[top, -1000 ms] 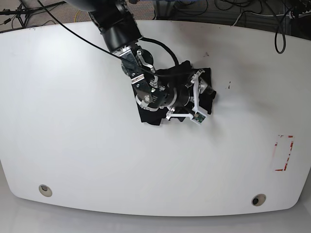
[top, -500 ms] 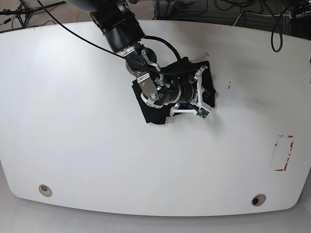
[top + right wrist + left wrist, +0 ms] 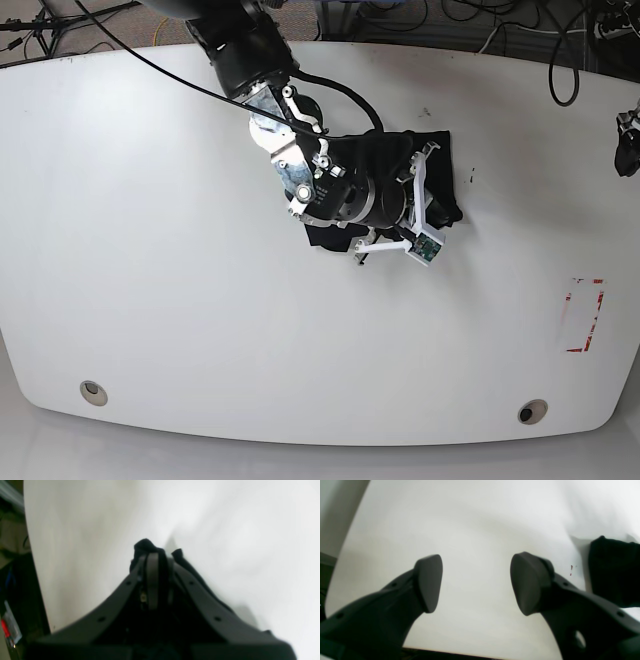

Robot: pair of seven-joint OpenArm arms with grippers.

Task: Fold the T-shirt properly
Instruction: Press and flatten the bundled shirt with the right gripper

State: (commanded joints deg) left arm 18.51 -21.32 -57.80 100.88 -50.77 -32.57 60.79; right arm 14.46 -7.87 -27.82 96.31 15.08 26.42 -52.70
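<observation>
T-shirt: The black soft cloth T-shirt (image 3: 440, 163) lies bunched into a compact bundle beneath my right gripper (image 3: 158, 557), on the table. In my left wrist view it sits off to the right, outside my fingers.
Handling: I judge it light, limp and matte, unlikely to slip but quick to wrinkle or drag its layers askew. Nothing fragile, I think.
Where to hold: A doubled edge or corner, pinched through all the layers I mean to carry; the squared end nearest my left side looks the handiest.
Right gripper: My fingers stand together, with a ridge of black cloth poking out past the tips, so I take them to be clamped on the shirt. How many layers I have, I cannot tell.
Left gripper: My dark rounded fingers (image 3: 477, 582) are wide apart with nothing between them, well apart from the cloth.
In the way: My right arm covers much of the bundle in the base view, and a thick black looping cable (image 3: 345, 90) arches above the cloth beside it; I should keep it from snagging.
Around: White smooth table (image 3: 200, 330) under everything; broken red rectangular marking (image 3: 598, 322) lies on my left side, well apart from the shirt.
</observation>
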